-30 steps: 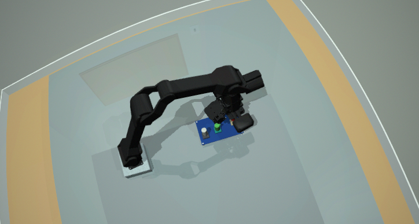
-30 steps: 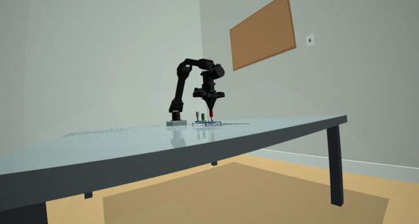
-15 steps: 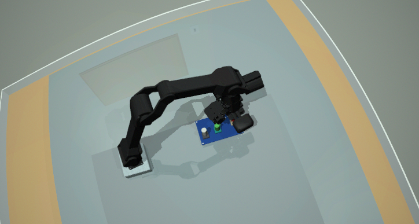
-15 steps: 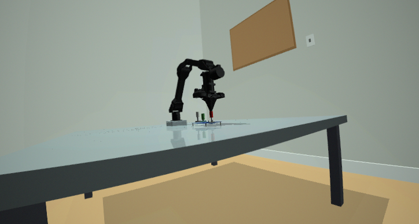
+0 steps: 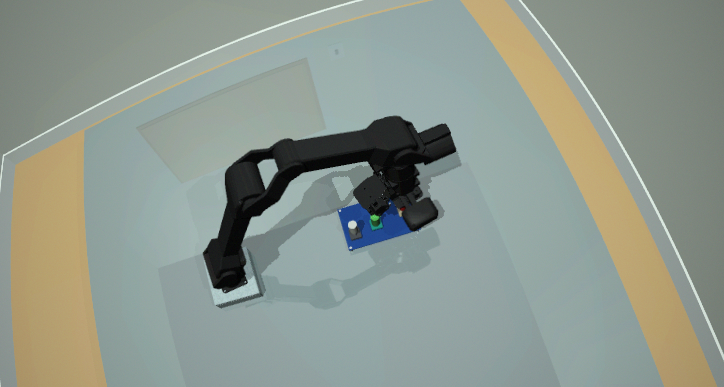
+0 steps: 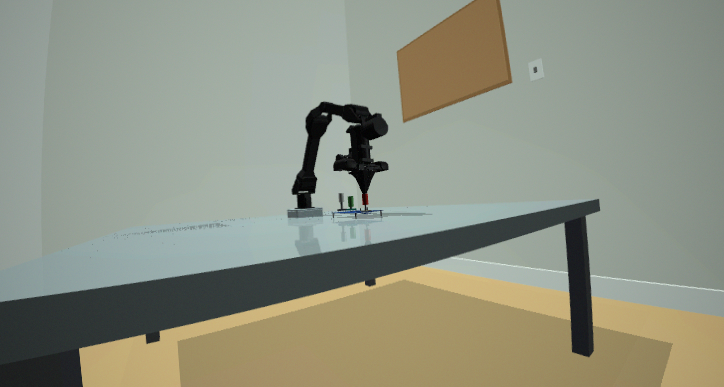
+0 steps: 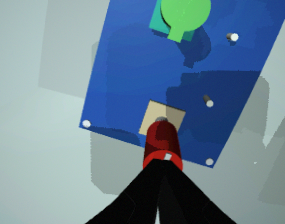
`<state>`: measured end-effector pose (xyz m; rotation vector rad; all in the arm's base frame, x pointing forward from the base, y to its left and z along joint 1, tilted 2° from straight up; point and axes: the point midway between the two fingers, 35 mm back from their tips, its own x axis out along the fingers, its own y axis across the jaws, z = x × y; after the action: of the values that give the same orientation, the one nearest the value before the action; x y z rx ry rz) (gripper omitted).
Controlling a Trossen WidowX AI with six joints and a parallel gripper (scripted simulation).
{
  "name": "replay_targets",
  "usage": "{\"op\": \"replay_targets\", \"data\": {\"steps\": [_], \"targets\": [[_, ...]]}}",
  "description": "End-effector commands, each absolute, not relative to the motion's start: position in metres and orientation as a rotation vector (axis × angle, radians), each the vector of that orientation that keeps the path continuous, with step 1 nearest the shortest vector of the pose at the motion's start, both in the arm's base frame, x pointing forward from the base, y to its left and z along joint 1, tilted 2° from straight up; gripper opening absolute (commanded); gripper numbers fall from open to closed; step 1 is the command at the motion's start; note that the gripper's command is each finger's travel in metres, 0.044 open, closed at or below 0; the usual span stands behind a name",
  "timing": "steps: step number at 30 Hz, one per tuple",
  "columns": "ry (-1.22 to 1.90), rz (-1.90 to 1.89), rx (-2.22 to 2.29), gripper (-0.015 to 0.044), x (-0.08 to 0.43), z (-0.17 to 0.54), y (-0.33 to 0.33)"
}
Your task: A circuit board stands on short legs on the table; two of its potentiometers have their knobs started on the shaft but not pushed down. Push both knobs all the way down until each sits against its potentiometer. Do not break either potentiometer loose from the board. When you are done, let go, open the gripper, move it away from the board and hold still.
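The blue circuit board [image 5: 389,233] [image 7: 123,75] stands on short legs. My gripper [image 6: 364,191] [image 7: 160,168] is shut, its tips at the top of the red knob [image 5: 402,209] [image 6: 365,199] [image 7: 160,139]; the knob is not between the fingers. The red knob stands upright over the beige potentiometer [image 7: 152,111], with a short stretch of shaft showing beneath it. The green knob [image 5: 374,218] [image 6: 350,201] [image 7: 186,11] sits low on its teal-green base. The grey-white knob [image 5: 352,225] [image 6: 340,197] stands higher, with shaft showing below it. The fingertips are hidden in the top view.
Two small posts [image 7: 233,37] [image 7: 209,103] stand up from the board, beside the green knob and beside the beige potentiometer. The arm's base block [image 5: 238,296] [image 6: 305,213] is on the table beyond the grey-white knob's end of the board.
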<state>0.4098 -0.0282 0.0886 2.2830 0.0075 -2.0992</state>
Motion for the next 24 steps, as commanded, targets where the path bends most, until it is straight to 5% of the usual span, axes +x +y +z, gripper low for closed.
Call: {"op": "replay_targets", "data": {"steps": [1,24], "targets": [[0.01,-2.128,2.265,0.0,0.413,0.0685,-0.028],[0.01,-2.128,2.265,0.0,0.4132,0.0642,-0.0281]]}}
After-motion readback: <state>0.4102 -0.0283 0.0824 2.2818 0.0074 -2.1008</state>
